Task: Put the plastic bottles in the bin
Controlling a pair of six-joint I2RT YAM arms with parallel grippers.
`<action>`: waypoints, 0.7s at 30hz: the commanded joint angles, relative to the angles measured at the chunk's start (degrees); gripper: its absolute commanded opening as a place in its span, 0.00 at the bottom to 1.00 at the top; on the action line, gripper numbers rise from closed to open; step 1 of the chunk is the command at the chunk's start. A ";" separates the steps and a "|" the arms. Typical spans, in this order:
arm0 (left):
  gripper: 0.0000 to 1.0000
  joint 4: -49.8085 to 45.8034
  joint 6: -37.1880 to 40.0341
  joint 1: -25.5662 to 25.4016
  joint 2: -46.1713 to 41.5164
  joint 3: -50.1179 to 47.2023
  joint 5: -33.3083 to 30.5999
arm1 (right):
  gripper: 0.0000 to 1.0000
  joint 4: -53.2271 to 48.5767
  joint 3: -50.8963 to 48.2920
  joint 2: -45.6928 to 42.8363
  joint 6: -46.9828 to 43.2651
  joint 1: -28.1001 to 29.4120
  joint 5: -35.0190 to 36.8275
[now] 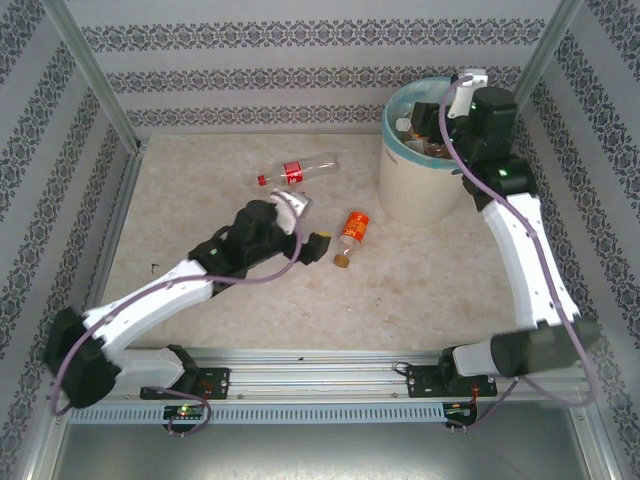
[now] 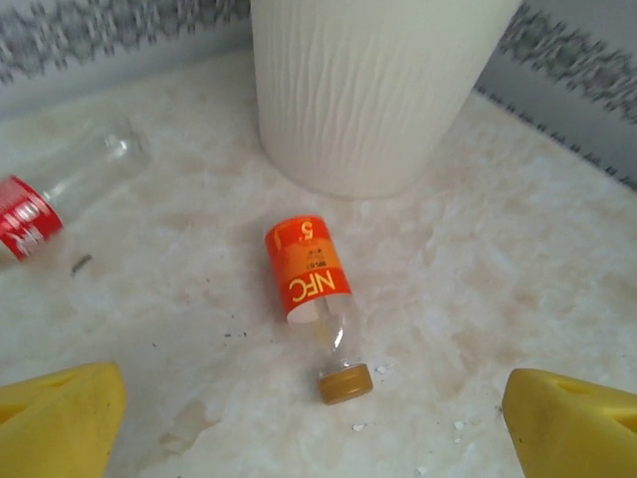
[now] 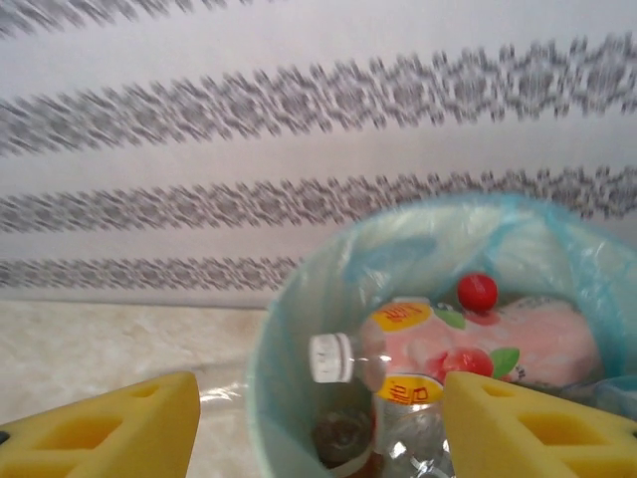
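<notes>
Left fingers (image 2: 60, 423) gape near orange-labelled bottle (image 2: 309, 271); right fingers (image 3: 109, 430) gape, seemingly empty, over bin (image 3: 271, 368).

Two plastic bottles lay out on the table (image 1: 200, 210): one red-labelled bottle (image 1: 296, 171), one orange-labelled bottle (image 1: 353, 230). One bin (image 1: 415, 200), just the one. Down inside it, at least three more bottles could be counted, with one white cap (image 3: 328, 357) and one red cap (image 3: 477, 291) showing; the rest were too jumbled to tally.
</notes>
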 commanded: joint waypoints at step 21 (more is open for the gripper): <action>0.82 -24.32 -6.80 -1.44 47.49 36.06 3.25 | 0.67 -3.74 -25.03 -30.88 5.12 4.33 3.92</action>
